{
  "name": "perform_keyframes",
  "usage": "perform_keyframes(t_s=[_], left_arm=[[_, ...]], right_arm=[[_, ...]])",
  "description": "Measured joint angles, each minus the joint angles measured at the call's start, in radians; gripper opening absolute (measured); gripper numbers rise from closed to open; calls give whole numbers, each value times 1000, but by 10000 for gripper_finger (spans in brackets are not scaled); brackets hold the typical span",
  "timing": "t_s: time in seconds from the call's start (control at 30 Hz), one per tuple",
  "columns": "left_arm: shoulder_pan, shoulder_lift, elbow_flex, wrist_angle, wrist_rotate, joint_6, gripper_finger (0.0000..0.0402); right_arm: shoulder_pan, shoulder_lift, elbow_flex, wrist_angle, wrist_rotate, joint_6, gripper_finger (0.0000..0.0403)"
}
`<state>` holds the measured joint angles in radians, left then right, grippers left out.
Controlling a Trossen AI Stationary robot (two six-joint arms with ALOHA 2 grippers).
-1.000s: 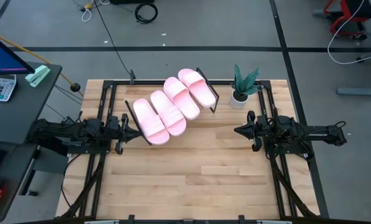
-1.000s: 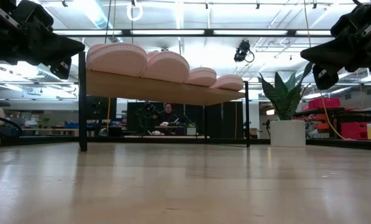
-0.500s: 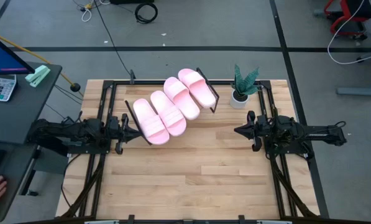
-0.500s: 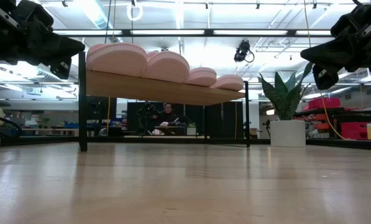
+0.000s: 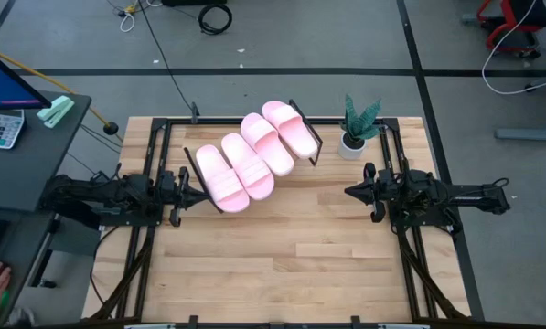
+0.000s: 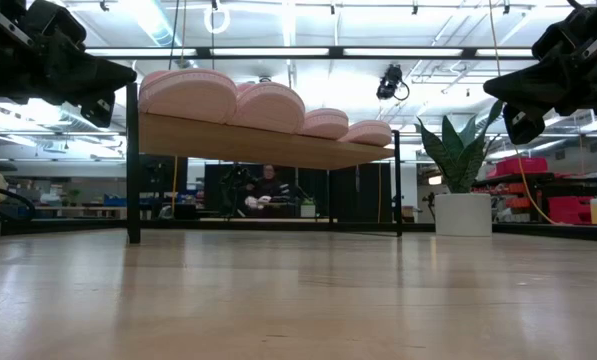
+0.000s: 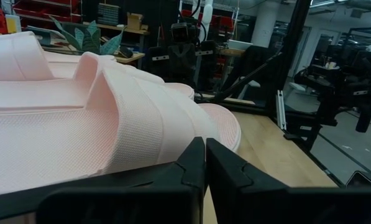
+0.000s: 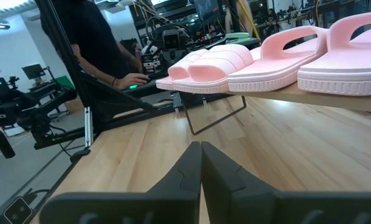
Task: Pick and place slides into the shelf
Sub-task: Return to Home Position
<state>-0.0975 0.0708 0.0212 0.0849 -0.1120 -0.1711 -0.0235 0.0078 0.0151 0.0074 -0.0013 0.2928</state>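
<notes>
**Colleague:** High view first: where are the sandals?

**Operator:** I count all four side by side on the rack, on the far half of the table. The row runs from 8 o'clock up to 2 o'clock. Each sandal's long axis lies across the row, 11 to 5 o'clock. I can't tell toe from heel from above.

**Colleague:** And the pincers?

**Operator:** The left pincer sits at the table's 9 o'clock side, fingers pressed together, gripping nothing. The sandal at the 8 o'clock end is just beside it, at its 3 o'clock. I can't tell whether they touch. The right pincer is at the table's 3 o'clock side, also closed and empty. The sandals are well apart from it, at its 10 o'clock.

**Colleague:** Anything hidden?

**Operator:** From above the sandals cover most of the rack's board. The low view gives me only the board's underside and the sandals' rounded ends, and both arms are cut off at its top corners. The nearest sandal fills much of the left half of the left wrist view.
</notes>
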Motion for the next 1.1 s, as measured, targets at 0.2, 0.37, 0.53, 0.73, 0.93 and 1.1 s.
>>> perform_keyframes(t_s=[0.2,0.37,0.53,0.73,0.93,1.1], left_arm=[[0,0,0,0,0,0,23],[0,0,0,0,1,0,32],[0,0,0,0,2,0,36],[0,0,0,0,0,0,26],[0,0,0,0,0,0,19],[0,0,0,0,0,0,22]], right_arm=[[0,0,0,0,0,0,17],[0,0,0,0,0,0,18],[0,0,0,0,0,0,18],[0,0,0,0,0,0,18],[0,0,0,0,0,0,18],[0,0,0,0,0,0,18]])
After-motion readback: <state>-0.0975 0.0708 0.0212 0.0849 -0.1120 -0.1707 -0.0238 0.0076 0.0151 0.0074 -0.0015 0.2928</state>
